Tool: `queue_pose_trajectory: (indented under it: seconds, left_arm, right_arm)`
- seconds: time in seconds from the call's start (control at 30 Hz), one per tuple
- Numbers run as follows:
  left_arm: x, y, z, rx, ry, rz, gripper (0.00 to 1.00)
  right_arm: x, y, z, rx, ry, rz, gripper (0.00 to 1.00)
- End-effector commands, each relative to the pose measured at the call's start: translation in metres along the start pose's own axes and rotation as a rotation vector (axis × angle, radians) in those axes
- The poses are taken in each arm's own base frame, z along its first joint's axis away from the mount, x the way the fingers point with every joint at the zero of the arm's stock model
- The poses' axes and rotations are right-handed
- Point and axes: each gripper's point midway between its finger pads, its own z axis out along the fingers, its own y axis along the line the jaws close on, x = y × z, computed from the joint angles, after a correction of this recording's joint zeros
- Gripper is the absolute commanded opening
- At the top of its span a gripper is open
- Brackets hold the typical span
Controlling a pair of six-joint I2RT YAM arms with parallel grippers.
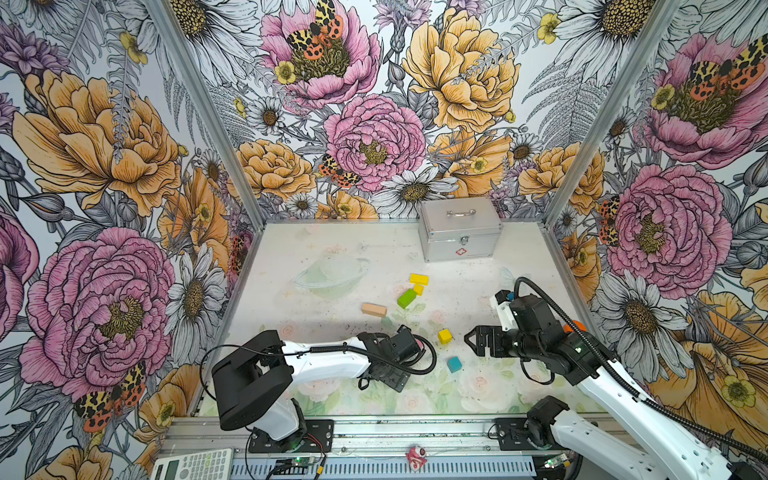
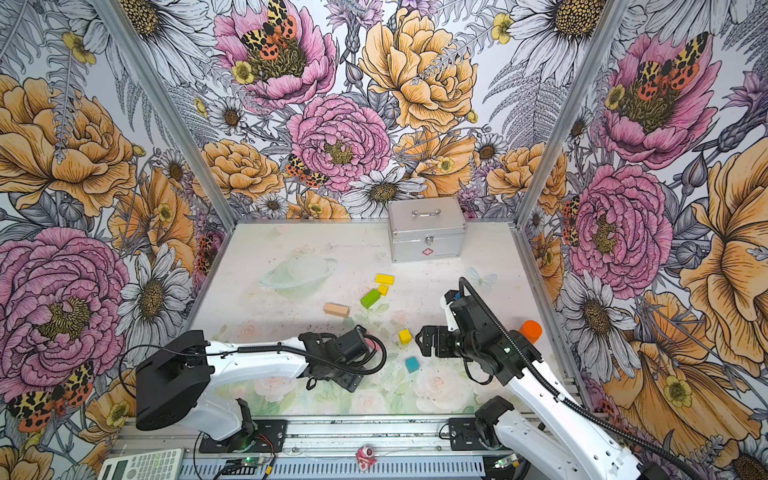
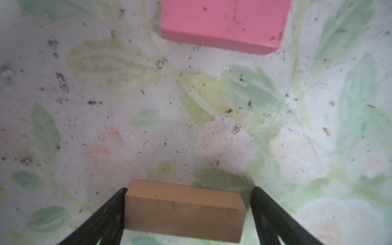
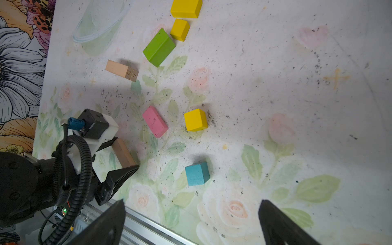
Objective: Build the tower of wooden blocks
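My left gripper (image 3: 189,188) straddles a tan bar (image 3: 184,210) lying on the table. One finger touches an end of the bar and a small gap shows at the other end, so it is open. The right wrist view shows the same bar (image 4: 124,152) between those fingers. A pink slab (image 4: 154,121) lies just beyond it. Farther back are a tan block (image 1: 373,309), a green bar (image 1: 406,298), a yellow slab (image 1: 419,278) and a small yellow cube (image 1: 418,289). A yellow cube (image 1: 444,336) and a teal cube (image 1: 454,364) sit between the arms. My right gripper (image 1: 471,338) hangs open and empty. No tower shows.
A silver metal case (image 1: 460,228) stands at the back right of the table. An orange object (image 2: 530,330) sits by the right wall behind my right arm. The metal rail (image 1: 374,432) runs along the front edge, with a calculator (image 1: 193,465) below it.
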Motion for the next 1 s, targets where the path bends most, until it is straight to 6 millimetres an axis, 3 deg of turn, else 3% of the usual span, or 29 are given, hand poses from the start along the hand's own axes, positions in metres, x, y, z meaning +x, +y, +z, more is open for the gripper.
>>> queue_pose_trajectory:
  seconds: [0.0,0.97]
  left_arm:
    - [0.0018,-0.0029,-0.0042,0.023,-0.018,-0.021,0.9]
    - [0.0077,-0.0049,-0.0059,0.033,-0.018,-0.032,0.86]
  right_arm:
    - [-0.0062,0.0007,-0.0042,0.001,-0.027,0.009,1.0]
    - [-0.0011,-0.0007,-0.0037,-0.008,-0.026,0.023,1.0]
